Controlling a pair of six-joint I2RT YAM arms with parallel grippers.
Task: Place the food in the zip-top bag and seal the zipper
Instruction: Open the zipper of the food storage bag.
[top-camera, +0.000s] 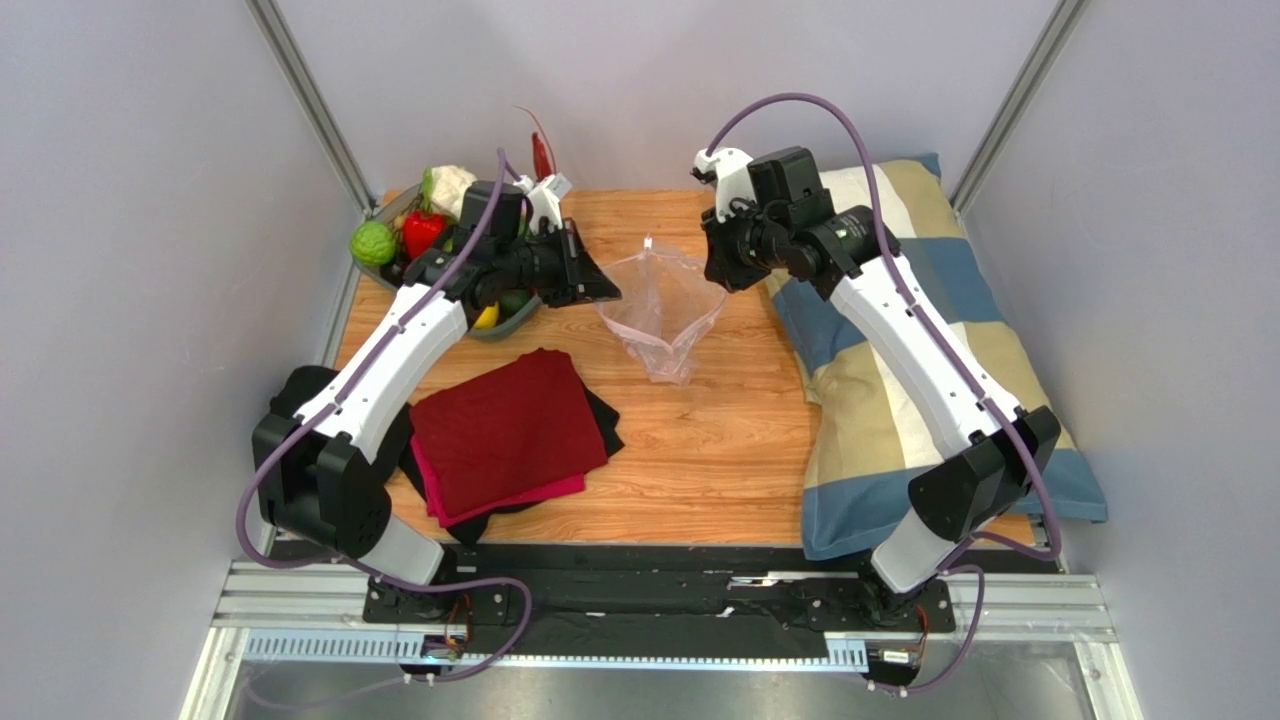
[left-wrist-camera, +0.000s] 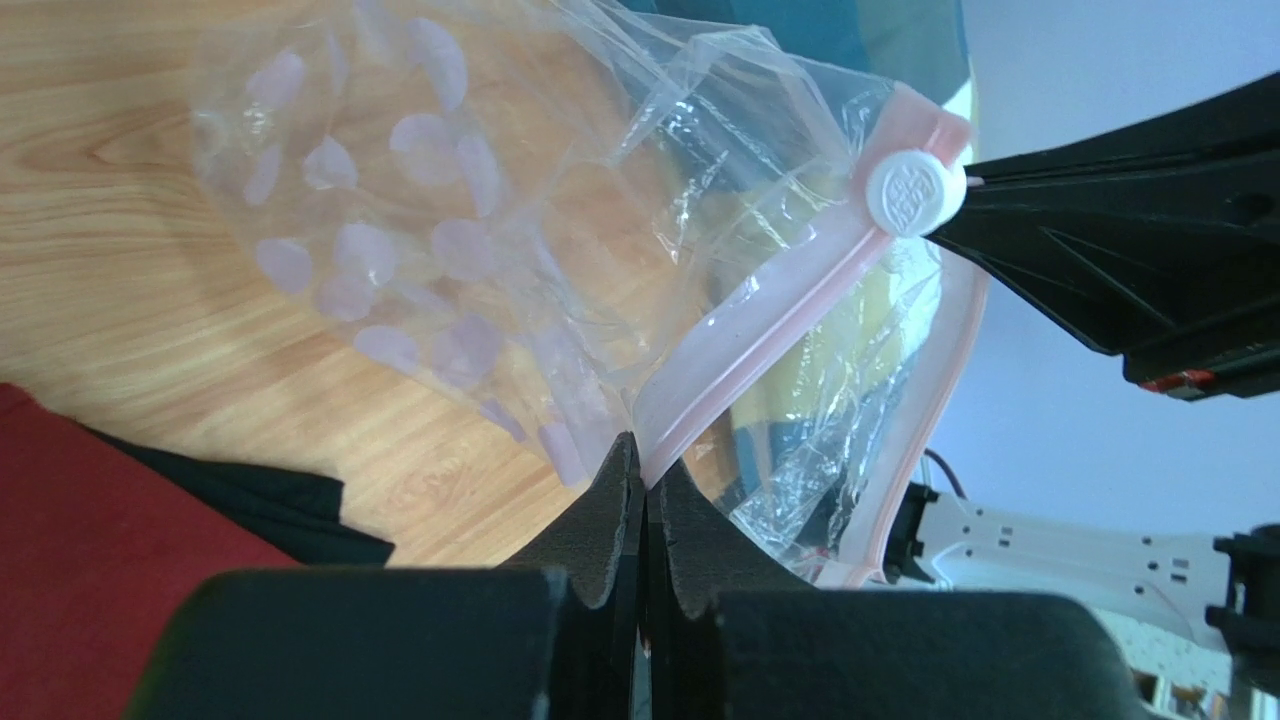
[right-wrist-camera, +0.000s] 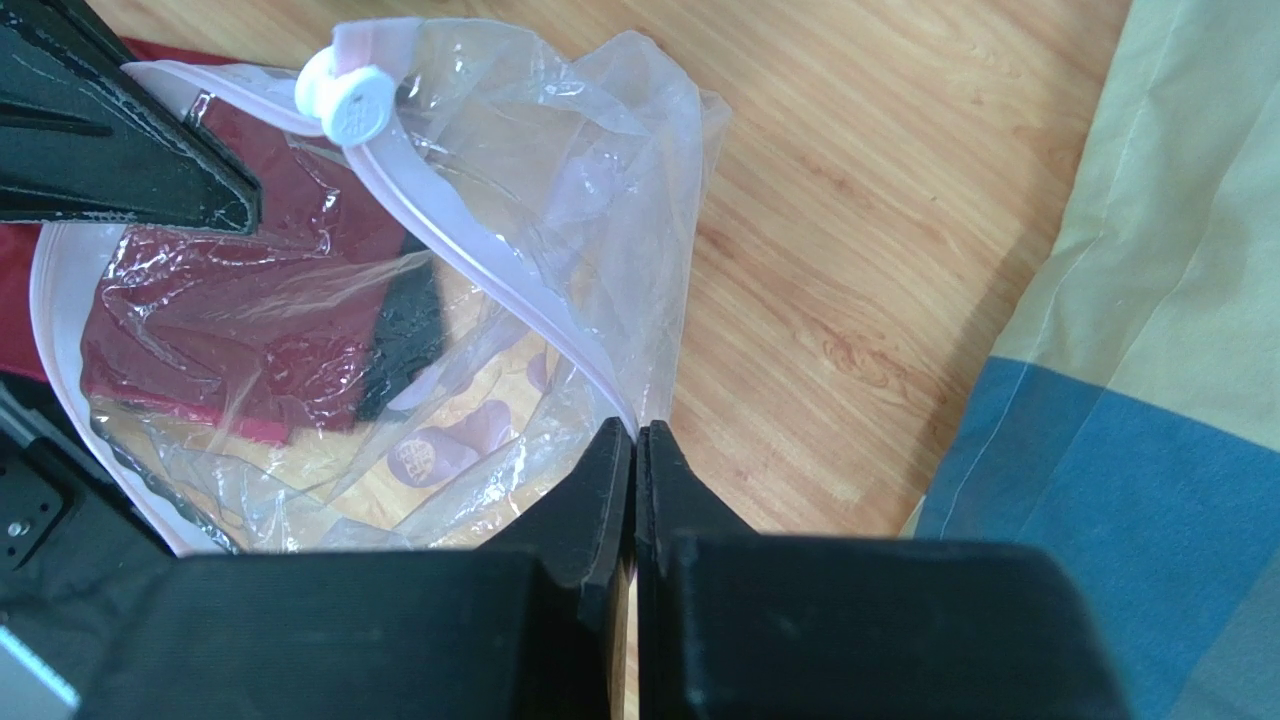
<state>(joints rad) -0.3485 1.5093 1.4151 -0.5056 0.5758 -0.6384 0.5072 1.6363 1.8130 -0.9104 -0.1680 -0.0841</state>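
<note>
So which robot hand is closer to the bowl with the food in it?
Left. The left gripper is just beside the bowl of food, pinching the zip-top bag. The right gripper pinches the bag's far side, by the pillow.

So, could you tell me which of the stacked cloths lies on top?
The dark-red cloth; the pink cloth and black cloth only peek out beneath its edges.

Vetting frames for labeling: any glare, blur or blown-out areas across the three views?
Top external: even light, sharp, soft shadows. Left wrist: glare streaks on the zip-top bag, left fingers dark and soft, wall behind pale blue. Right wrist: creases glint, right fingers soft, table grain sharp.
</note>
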